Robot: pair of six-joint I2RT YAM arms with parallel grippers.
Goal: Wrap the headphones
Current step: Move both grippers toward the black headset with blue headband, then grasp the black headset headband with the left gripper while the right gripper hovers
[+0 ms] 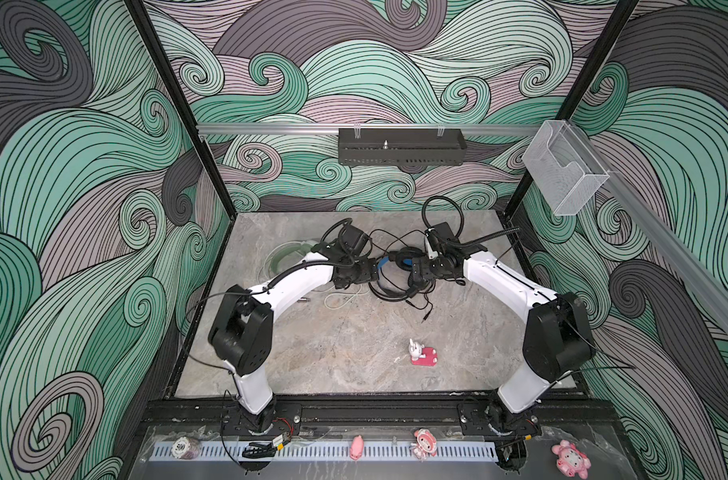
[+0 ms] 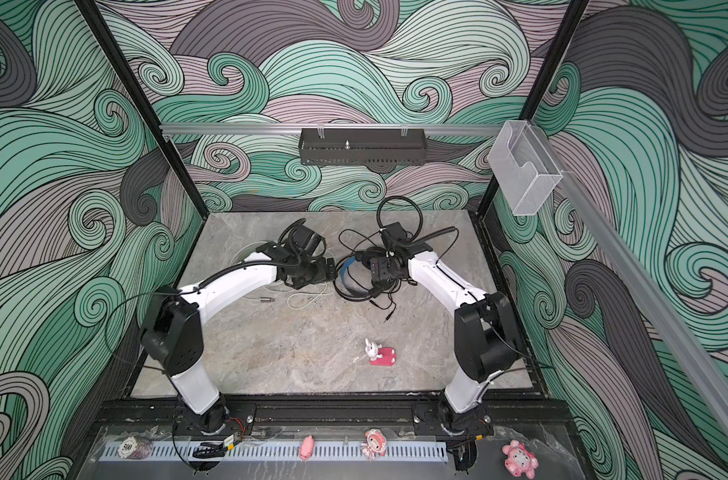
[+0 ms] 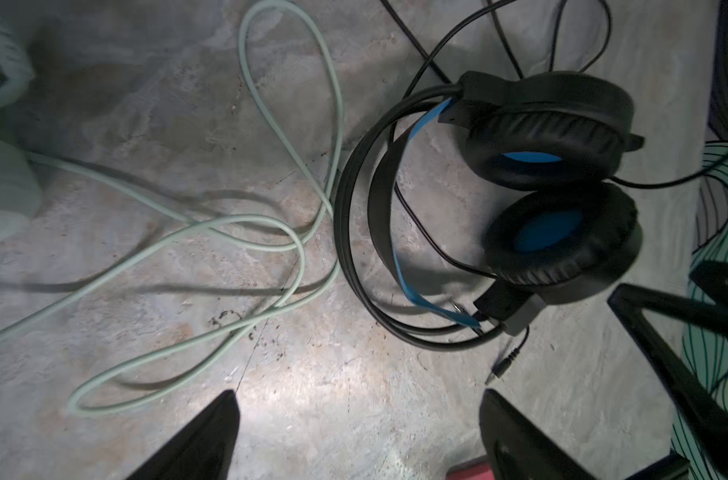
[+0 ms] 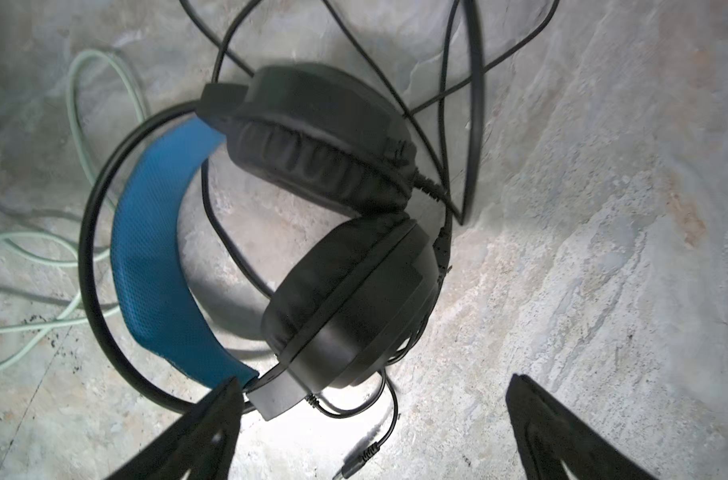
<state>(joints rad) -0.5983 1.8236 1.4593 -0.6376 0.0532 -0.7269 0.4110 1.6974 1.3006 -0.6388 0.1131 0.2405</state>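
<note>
- Black headphones lie far centre, between both grippers; mint headset sits far left.
- Left gripper and right gripper are both spread, empty.
- Best pin the headband, then gather slack starting at the plug.

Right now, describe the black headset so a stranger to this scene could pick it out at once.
Start at the grey marbled stone tabletop and look to its back middle, where the open left pincer and right pincer face each other. The black over-ear headset lies between them, ear cups together. Unlike the pale mint-green headset to its left, its inner headband is bright blue.
</note>
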